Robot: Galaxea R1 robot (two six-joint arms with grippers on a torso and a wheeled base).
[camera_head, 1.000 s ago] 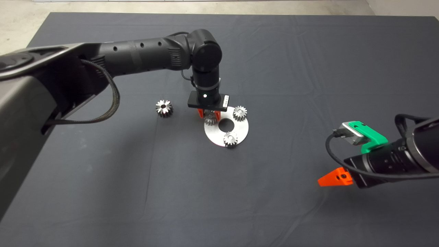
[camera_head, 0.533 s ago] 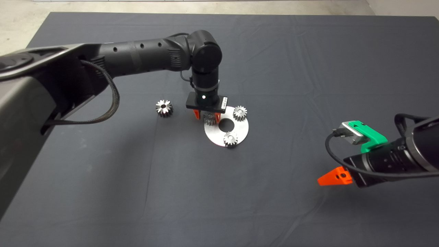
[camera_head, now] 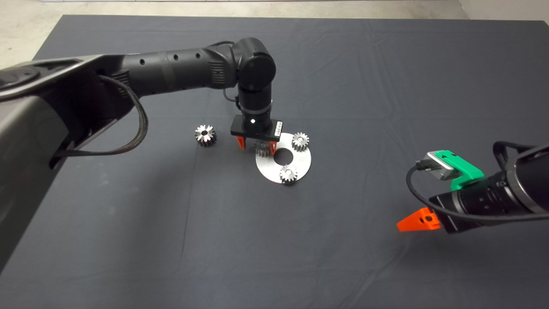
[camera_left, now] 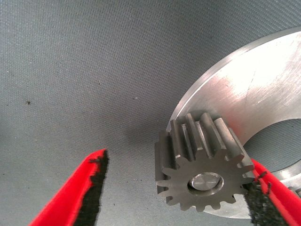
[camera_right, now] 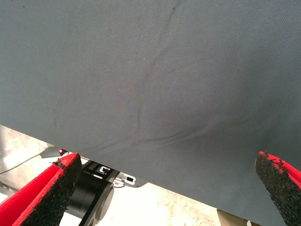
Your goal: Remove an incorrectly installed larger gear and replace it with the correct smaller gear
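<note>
A round silver plate with a centre hole lies on the dark mat. Two small silver gears stand on it. A third, the smaller gear, stands at the plate's left edge between the fingers of my left gripper. In the left wrist view this gear sits on a pin on the plate. My left gripper is open, one pad close beside the gear, the other well apart. The larger gear lies on the mat, left of the plate.
My right gripper waits open and empty at the lower right, above bare mat. The mat's far edge and pale floor lie beyond the plate.
The left gripper's fingers have spread apart around the smaller gear, and the gripper has shifted slightly left. The gear stays on the plate. The right arm has not moved.
</note>
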